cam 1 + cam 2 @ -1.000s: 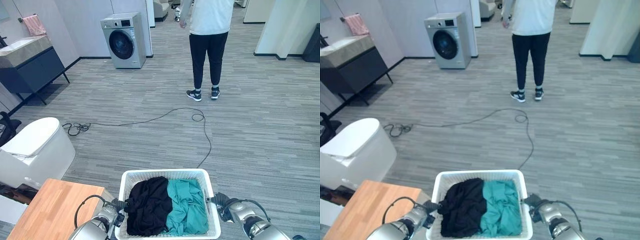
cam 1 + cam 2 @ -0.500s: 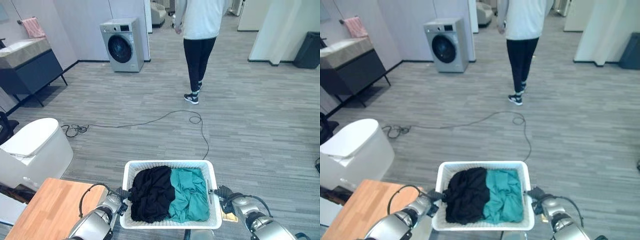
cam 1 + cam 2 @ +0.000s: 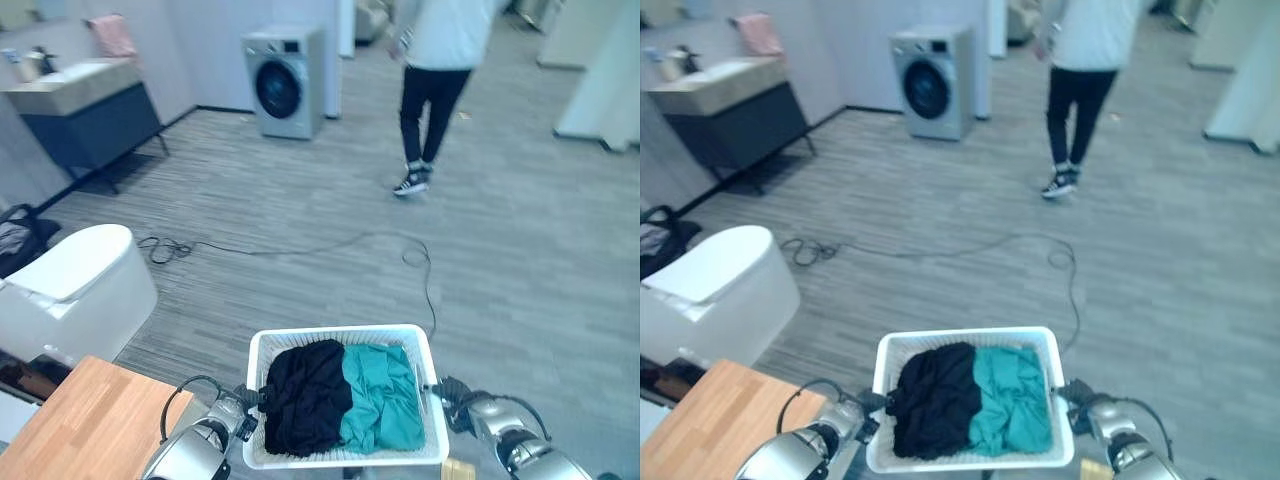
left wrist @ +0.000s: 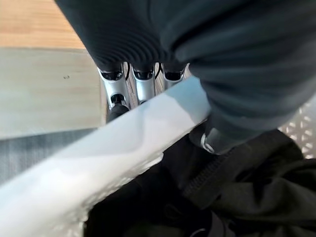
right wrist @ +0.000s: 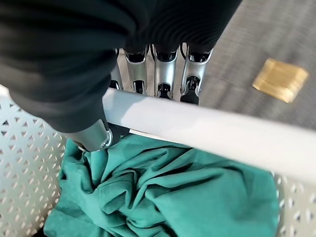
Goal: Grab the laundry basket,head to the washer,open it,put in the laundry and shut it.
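The two eye views look down from up high on the robot's head and face forward over the white laundry basket (image 3: 345, 335) to the floor (image 3: 520, 260) and the far-off washer (image 3: 286, 67); they sit side by side, so they share almost the same scene. The left wrist view looks from very close along the left hand (image 4: 136, 84), with the basket rim right against the fingers and black clothes (image 4: 237, 192) just past the thumb. The right wrist view looks just as close along the right hand (image 5: 163, 74), with the rim across the fingers and green clothes (image 5: 168, 197) past the thumb, and both piles show in the eye views too.
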You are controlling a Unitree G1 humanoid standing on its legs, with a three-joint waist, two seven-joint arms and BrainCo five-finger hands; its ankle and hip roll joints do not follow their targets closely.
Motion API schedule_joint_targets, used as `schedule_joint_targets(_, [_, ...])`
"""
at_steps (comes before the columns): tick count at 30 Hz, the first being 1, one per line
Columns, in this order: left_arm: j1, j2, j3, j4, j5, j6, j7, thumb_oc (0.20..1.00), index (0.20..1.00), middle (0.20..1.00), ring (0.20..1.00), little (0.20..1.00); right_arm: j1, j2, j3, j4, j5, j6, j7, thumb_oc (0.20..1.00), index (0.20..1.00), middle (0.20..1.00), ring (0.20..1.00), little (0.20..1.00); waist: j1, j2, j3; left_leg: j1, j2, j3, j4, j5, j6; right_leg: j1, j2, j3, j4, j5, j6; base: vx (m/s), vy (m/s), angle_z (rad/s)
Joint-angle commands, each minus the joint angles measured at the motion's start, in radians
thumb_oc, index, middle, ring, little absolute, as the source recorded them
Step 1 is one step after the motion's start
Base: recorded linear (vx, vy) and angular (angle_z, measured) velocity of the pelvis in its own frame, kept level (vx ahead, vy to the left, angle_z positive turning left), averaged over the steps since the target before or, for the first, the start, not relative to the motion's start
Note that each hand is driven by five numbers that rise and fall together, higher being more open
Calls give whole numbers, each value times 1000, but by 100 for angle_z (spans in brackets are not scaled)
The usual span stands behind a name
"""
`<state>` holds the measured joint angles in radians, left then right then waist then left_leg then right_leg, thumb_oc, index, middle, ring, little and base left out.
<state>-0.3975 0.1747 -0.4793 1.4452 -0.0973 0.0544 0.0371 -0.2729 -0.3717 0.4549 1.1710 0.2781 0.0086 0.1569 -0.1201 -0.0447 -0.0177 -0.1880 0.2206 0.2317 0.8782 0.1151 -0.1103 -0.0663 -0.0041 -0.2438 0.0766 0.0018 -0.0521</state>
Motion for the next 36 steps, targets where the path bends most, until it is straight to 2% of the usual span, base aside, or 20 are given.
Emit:
schedule_joint_targets(1, [-77, -9, 38, -29, -14, -39, -27, 200, 200, 200, 200, 200, -8, 14, 15, 16, 24, -8, 36, 200, 200, 200, 200, 200, -3, -18, 47, 58, -97, 46, -238, -20, 33, 28, 4, 100, -34, 30, 48, 482, -106, -20])
schedule_joint_targets(5, [-78, -3, 29, -39, 0, -46, -27, 200, 200, 200, 200, 200, 2, 19, 7, 2, 37, -16, 41, 200, 200, 200, 200, 200, 21, -19, 56, -34, -128, 107, -507, -54, 71, 84, -4, 97, -41, -1, 78, 280, 31, -17])
schedule_joint_targets(7, [-78, 14, 29, -44, 5, -51, -27, 200, 200, 200, 200, 200, -7, 27, 11, -4, 39, -29, 40, 200, 200, 200, 200, 200, 63, 12, 67, -104, -184, 56, -771, 56, 59, 149, 40, 137, -56, -36, 82, 475, 103, -17])
schedule_joint_targets(9, [-77, 19, 22, -50, -2, -58, -31, 200, 200, 200, 200, 200, -19, 37, 16, -2, 34, -32, 46, 200, 200, 200, 200, 200, 92, 23, 72, -145, -196, 13, -893, 114, 44, 221, 52, 183, -60, -79, 83, 539, 98, -55])
schedule_joint_targets(10, [-78, 22, 17, -51, -4, -60, -30, 200, 200, 200, 200, 200, -25, 42, 22, 6, 31, -31, 54, 200, 200, 200, 200, 200, 102, 26, 66, -151, -186, 12, -886, 134, 37, 242, 53, 205, -57, -91, 82, 851, 276, -99])
schedule_joint_targets(11, [-59, 29, 15, -58, -2, -61, -37, 200, 200, 200, 200, 200, -21, 60, 23, 15, 19, -18, 65, 200, 200, 200, 200, 200, 95, 16, 26, -115, -186, 70, -827, 103, 79, 262, 20, 234, -13, -125, 102, 666, 246, -115])
schedule_joint_targets(12, [-59, 29, 15, -58, -2, -61, -37, 200, 200, 200, 200, 200, -21, 60, 23, 15, 19, -18, 65, 200, 200, 200, 200, 200, 98, 18, 23, -119, -183, 71, -826, 103, 79, 258, 23, 236, -13, -123, 101, 847, 386, -79])
schedule_joint_targets(15, [-35, 33, 16, -69, 0, -59, -48, 200, 200, 200, 200, 200, -9, 88, 19, 26, -4, -18, 87, 200, 200, 200, 200, 200, 106, -22, -1, -88, -208, 130, -740, -20, 142, 203, -65, 242, 194, -2, 174, 652, 415, -128])
schedule_joint_targets(16, [-33, 20, 7, -69, 10, -52, -49, 200, 200, 200, 200, 200, -11, 109, 7, 25, -17, -18, 87, 200, 200, 200, 200, 200, 100, 15, 30, 71, -233, 177, -793, -104, 190, 51, -170, 82, 488, 157, 197, 940, 771, -85])
schedule_joint_targets(18, [-46, 22, 19, -58, 14, -47, -44, 200, 200, 200, 200, 200, -14, 119, 14, 42, -22, -19, 90, 200, 200, 200, 200, 200, 84, 28, 56, 165, -248, 175, -833, -130, 174, -53, -185, -71, 402, 51, 176, 736, 477, 15])
schedule_joint_targets(19, [-52, 12, 9, -40, 39, -42, -46, 200, 200, 200, 200, 200, -23, 120, 18, 57, -26, -24, 83, 200, 200, 200, 200, 200, 69, 22, 64, 202, -265, 146, -828, -155, 151, -111, -134, -96, 205, 29, 164, 677, 45, -1])
schedule_joint_targets(20, [-56, 1, 11, -39, 44, -45, -50, 200, 200, 200, 200, 200, -37, 124, 19, 63, -7, -23, 73, 200, 200, 200, 200, 200, 49, 0, 72, 245, -283, 115, -818, -186, 136, -128, -110, -53, 16, 86, 184, 718, 8, 4])
schedule_joint_targets(23, [-63, -9, 20, -43, 54, -54, -46, 200, 200, 200, 200, 200, -37, 123, 13, 52, 10, -22, 67, 200, 200, 200, 200, 200, 12, 2, 72, 304, -291, 60, -823, -228, 123, -223, -130, 35, -107, 199, 227, 547, -34, 93])
schedule_joint_targets(25, [-61, -15, 21, -42, 58, -55, -49, 200, 200, 200, 200, 200, -29, 120, 9, 52, 5, -16, 68, 200, 200, 200, 200, 200, 6, 0, 69, 335, -292, 50, -822, -247, 118, -220, -152, 17, -116, 227, 239, 484, -90, 96])
schedule_joint_targets(27, [-47, -28, 5, -40, 66, -55, -57, 200, 200, 200, 200, 200, 6, 107, 9, 48, 5, -6, 81, 200, 200, 200, 200, 200, -16, -6, 35, 398, -270, -2, -781, -264, 96, -182, -109, 80, -65, 221, 210, 580, -180, 131])
schedule_joint_targets(31, [-39, -35, -4, -44, 59, -56, -57, 200, 200, 200, 200, 200, 21, 94, 10, 52, 11, -5, 79, 200, 200, 200, 200, 200, -28, 6, 23, 368, -221, -33, -642, -208, 48, -147, -72, 81, -48, 190, 176, 324, -177, 49])
schedule_joint_targets(33, [-31, -36, -9, -49, 50, -54, -61, 200, 200, 200, 200, 200, 29, 87, 15, 47, 9, -9, 75, 200, 200, 200, 200, 200, -33, 7, 17, 290, -132, -33, -402, -45, -18, -95, -46, 43, -41, 144, 125, 289, -289, 23])
schedule_joint_targets(34, [-33, -35, -14, -57, 44, -53, -61, 200, 200, 200, 200, 200, 30, 82, 16, 48, 15, -10, 67, 200, 200, 200, 200, 200, -29, -8, 27, 224, -94, -12, -295, 5, -28, -61, -44, 36, -53, 131, 103, 410, -410, 19])
schedule_joint_targets(35, [-34, -31, -11, -62, 33, -52, -55, 200, 200, 200, 200, 200, 26, 77, 27, 43, 20, -12, 59, 200, 200, 200, 200, 200, -14, -25, 37, 197, -48, 41, -206, 9, -4, -19, -25, 32, -50, 80, 68, 284, -275, 14])
schedule_joint_targets(36, [-34, -31, -11, -62, 33, -52, -55, 200, 200, 200, 200, 200, 26, 77, 27, 43, 21, -12, 59, 200, 200, 200, 200, 200, -12, -23, 39, 198, -43, 42, -200, 5, -5, -17, -21, 34, -49, 80, 67, 322, -248, 2])
